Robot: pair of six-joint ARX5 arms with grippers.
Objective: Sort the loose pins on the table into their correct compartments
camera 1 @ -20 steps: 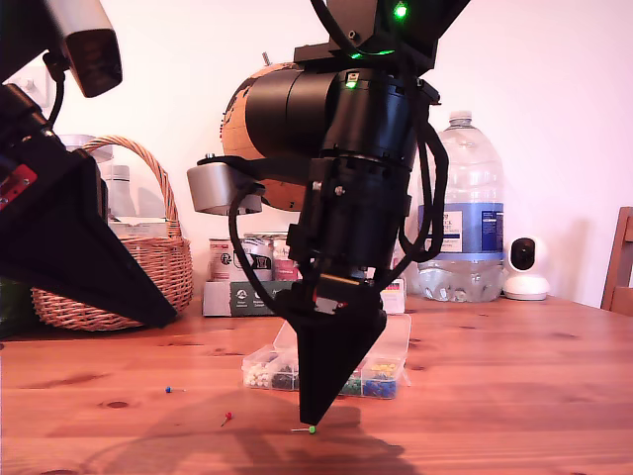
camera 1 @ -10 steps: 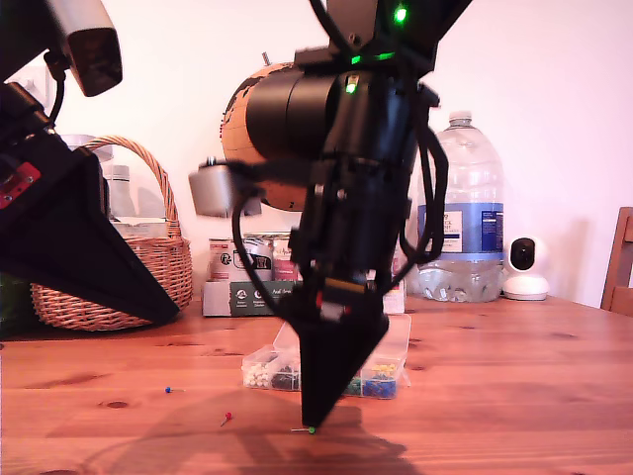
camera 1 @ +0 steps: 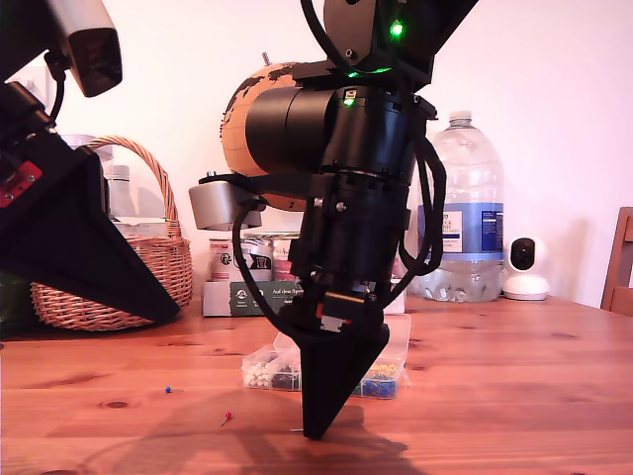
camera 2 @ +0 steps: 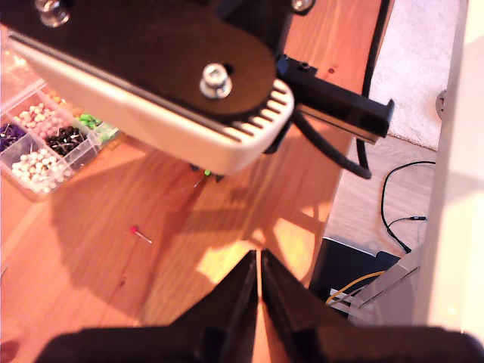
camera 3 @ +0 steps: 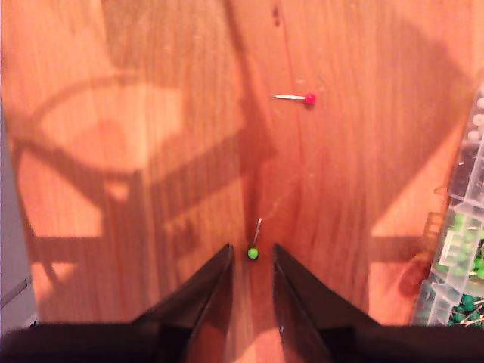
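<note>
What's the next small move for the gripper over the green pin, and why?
Probably close my second gripper. Its fingers are open and sit on either side of the green pin, whose head lies between the tips on the table. Closing should pinch it.

**Green pin between the claw tips**

My second claw (camera 3: pixel 252 257) points down at the reddish wooden bench (camera 3: pixel 113 189), its two dark fingers (camera 3: pixel 204 295) parted by a narrow gap. A green pin (camera 3: pixel 253 252) lies on the wood with its round head right at the mouth of that gap, between the two tips, and its thin metal shaft reaching away from the claw. Whether the tips touch the head cannot be told. Farther out on the bench lies a red pin (camera 3: pixel 308 97), flat, well apart from the green one. At one edge a clear plastic box (camera 3: pixel 460 249) shows, with green pins in one section. Dark arm shadows cross the wood.
</note>
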